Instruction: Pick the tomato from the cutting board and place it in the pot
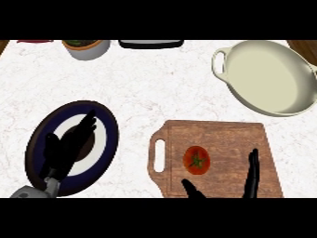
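White marbled table (154,88). Tomato (196,159) on wooden cutting board (219,139), untouched. Cream pot (270,76) beyond board, holding nothing. Right hand (251,174) open beside tomato, fingers straight. Left hand (68,148) open over dark plate (41,135), left of board.

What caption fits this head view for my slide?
Open right hand reaching over the cutting board toward the tomato; cream pot waits beyond; left hand rests above a plate.
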Controlling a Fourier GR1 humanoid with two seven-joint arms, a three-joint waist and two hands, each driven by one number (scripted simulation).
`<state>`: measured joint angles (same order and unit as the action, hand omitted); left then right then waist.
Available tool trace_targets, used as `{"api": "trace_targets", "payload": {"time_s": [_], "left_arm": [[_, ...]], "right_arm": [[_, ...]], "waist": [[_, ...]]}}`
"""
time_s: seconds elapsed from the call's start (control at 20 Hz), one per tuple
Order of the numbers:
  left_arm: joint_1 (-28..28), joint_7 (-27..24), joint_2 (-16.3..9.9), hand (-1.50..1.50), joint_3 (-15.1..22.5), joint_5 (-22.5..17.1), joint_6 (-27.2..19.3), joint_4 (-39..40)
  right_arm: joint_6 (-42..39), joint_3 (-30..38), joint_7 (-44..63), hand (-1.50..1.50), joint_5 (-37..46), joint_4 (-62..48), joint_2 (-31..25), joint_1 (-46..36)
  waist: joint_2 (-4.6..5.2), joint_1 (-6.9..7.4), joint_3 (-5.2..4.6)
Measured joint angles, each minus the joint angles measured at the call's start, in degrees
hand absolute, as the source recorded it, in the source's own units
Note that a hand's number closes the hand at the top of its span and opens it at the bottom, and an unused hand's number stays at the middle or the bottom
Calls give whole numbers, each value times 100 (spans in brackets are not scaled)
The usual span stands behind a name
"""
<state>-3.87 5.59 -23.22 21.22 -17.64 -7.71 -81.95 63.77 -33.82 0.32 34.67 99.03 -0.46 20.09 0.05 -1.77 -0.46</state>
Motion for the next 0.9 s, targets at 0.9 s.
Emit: {"api": "trace_targets", "payload": {"time_s": [0.9], "left_arm": [[-271,-55,380,0,-254,275,451,490]], "right_arm": [[-1626,-171,4320,-150,2323,-133,33,-694]], "waist": [[0,171,40]]}}
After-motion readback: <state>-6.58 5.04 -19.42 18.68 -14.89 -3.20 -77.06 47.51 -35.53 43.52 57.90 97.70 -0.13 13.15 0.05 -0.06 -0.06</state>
